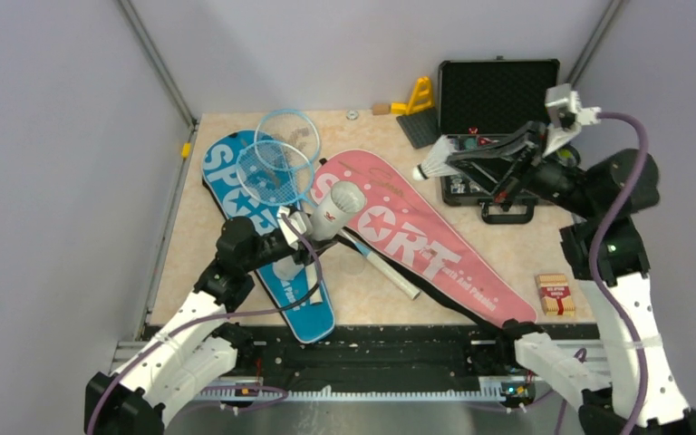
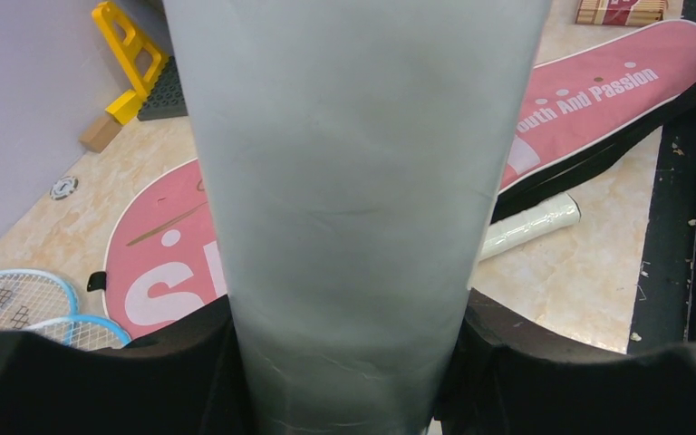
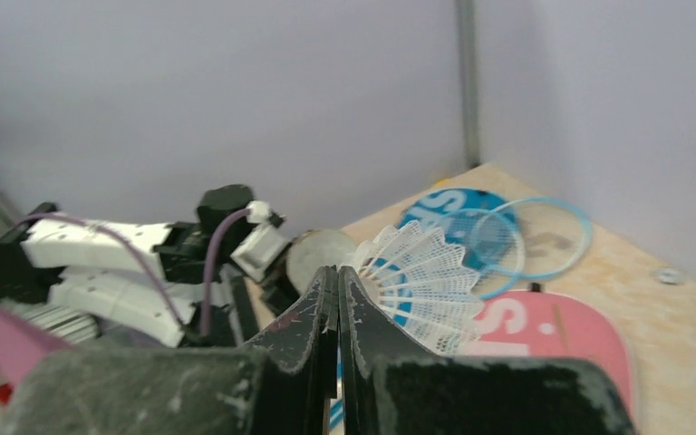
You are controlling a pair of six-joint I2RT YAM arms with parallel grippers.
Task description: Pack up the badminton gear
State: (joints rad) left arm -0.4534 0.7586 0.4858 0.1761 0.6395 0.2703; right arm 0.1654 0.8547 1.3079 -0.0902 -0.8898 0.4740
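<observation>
White cylindrical tube [image 1: 331,217], mouth seen only from above, is clasped by left gripper [image 1: 301,237]; white feathered shuttlecock [image 3: 417,272] by right gripper [image 3: 338,283].

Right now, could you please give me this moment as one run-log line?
left hand: grips white cylindrical tube | right hand: shut on white feathered shuttlecock, aloft | status: shuttlecock not yet in tube

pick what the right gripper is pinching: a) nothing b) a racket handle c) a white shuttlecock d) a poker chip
c: the right gripper has its fingers shut on the feathered white shuttlecock, and it holds it up in the air off the table.
</observation>
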